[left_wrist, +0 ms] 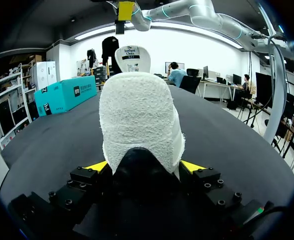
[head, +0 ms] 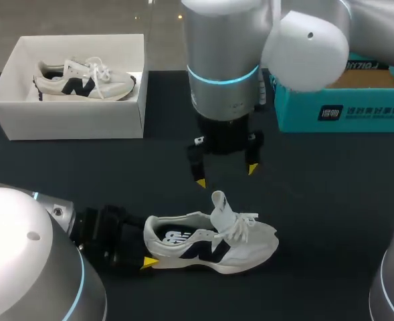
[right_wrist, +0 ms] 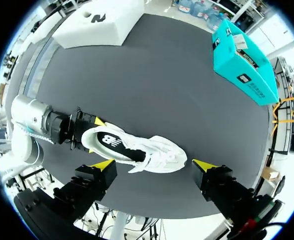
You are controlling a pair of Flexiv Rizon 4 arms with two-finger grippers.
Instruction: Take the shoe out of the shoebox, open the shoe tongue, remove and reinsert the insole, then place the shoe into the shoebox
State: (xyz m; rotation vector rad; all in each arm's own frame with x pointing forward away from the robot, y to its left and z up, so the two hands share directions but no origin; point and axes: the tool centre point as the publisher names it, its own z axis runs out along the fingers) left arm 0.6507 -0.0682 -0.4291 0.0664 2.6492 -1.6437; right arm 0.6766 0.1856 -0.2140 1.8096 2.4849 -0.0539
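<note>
My left gripper (head: pixel 146 249) lies low on the black round table (head: pixel 330 200). Its two yellow-tipped fingers squeeze the heel of the white cloth running shoe with a black letter on its side (head: pixel 210 239), one finger on each side. So this gripper is clamped on the shoe.

The shoe stands on its sole near the front middle of the table. Its toe points away from my left gripper, toward my right side. The white padded tongue (head: pixel 220 207) sticks straight up, and the white laces (head: pixel 240 224) lie loose in front of it.

From my left wrist, the fuzzy white heel of the shoe (left_wrist: pixel 139 120) fills the space between the fingers of my left gripper (left_wrist: pixel 143 167). The tongue (left_wrist: pixel 133 59) stands tall behind the heel.

My right gripper (head: pixel 225 175) hangs in the air above the shoe. Its fingers are wide apart and hold nothing. From my right wrist, the shoe (right_wrist: pixel 137 152) lies far below, between the spread fingers of my right gripper (right_wrist: pixel 153 164), and does not touch them. My left gripper (right_wrist: pixel 92 135) shows at the heel end.

The white cardboard shoebox (head: pixel 76 120) sits open at the far left of the table, well apart from the shoe. A second white shoe (head: pixel 83 80) lies inside it. A teal cardboard box (head: pixel 344 110) sits at the far right.
</note>
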